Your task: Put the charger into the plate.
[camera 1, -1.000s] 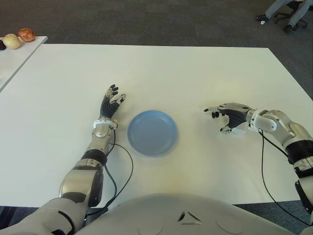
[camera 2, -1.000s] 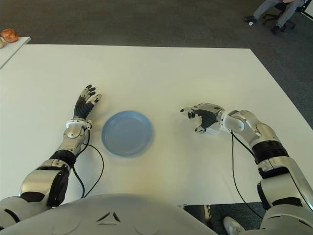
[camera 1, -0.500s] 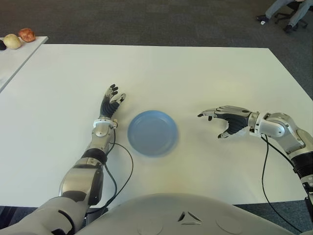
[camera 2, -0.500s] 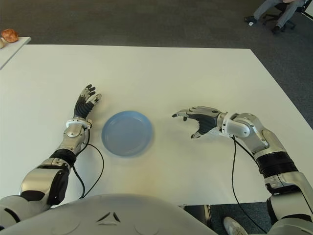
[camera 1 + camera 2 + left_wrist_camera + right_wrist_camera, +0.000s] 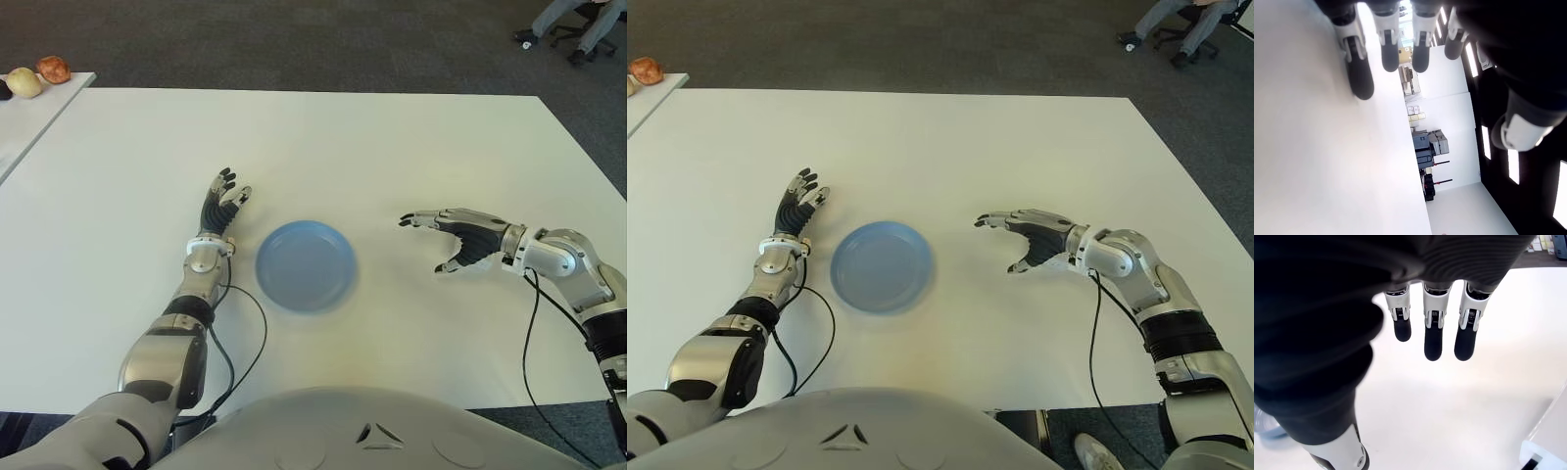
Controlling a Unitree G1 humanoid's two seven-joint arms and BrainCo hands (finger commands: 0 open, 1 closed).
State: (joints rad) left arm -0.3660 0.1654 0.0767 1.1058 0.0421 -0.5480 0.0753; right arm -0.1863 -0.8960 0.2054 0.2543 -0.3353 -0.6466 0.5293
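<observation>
A round blue plate (image 5: 305, 264) lies in the middle of the white table (image 5: 372, 147) with nothing in it. My right hand (image 5: 446, 240) is to the right of the plate, palm down, open, fingers (image 5: 1433, 340) spread and holding nothing. A white block with a dark slot, which looks like the charger (image 5: 1543, 450), shows at the edge of the right wrist view, beside the hand and untouched. In the eye views my hand and wrist hide it. My left hand (image 5: 223, 204) is idle just left of the plate, open, fingers (image 5: 1388, 54) extended.
A second white table (image 5: 29, 122) at the far left carries a few round fruit-like objects (image 5: 39, 73). A person's legs and an office chair (image 5: 576, 24) are on the dark carpet at the back right. Black cables (image 5: 534, 333) trail from both wrists.
My right hand was curled over a white object a second ago. It has since spread its fingers, reached toward the plate, then drifted slightly right. The left hand and plate have not moved.
</observation>
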